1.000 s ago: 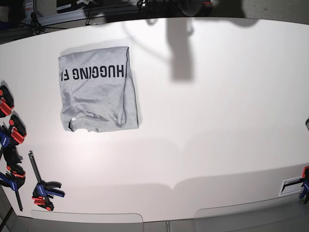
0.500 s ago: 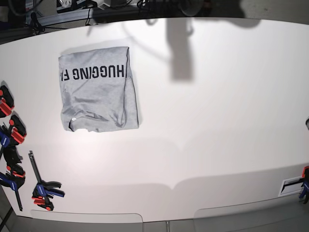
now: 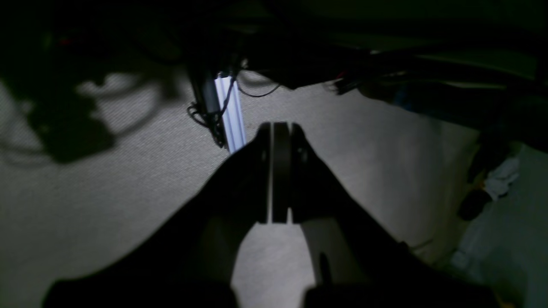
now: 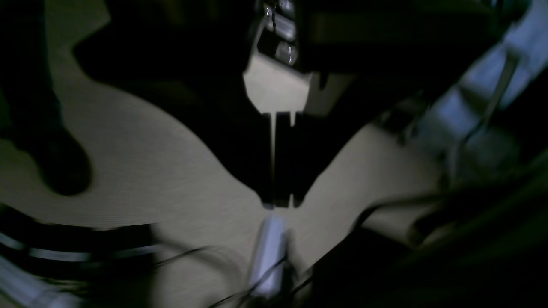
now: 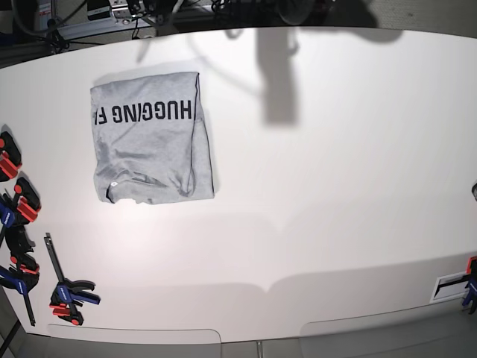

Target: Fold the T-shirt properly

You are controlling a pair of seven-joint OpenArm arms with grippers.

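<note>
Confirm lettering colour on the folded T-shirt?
Black block capitals on the grey T-shirt; clearest in the base view.

The folded T-shirt (image 5: 151, 139) lies on the table (image 5: 335, 194) toward its far left, clamps (image 5: 45, 276) along the left edge.

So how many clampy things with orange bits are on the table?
At least 6: four clamps stacked along the left edge, one near the front-left corner, one at the right edge. Others may be cut off.

Matt grey cloth T-shirt (image 5: 151, 142), smooth white table (image 5: 335, 186)
</note>
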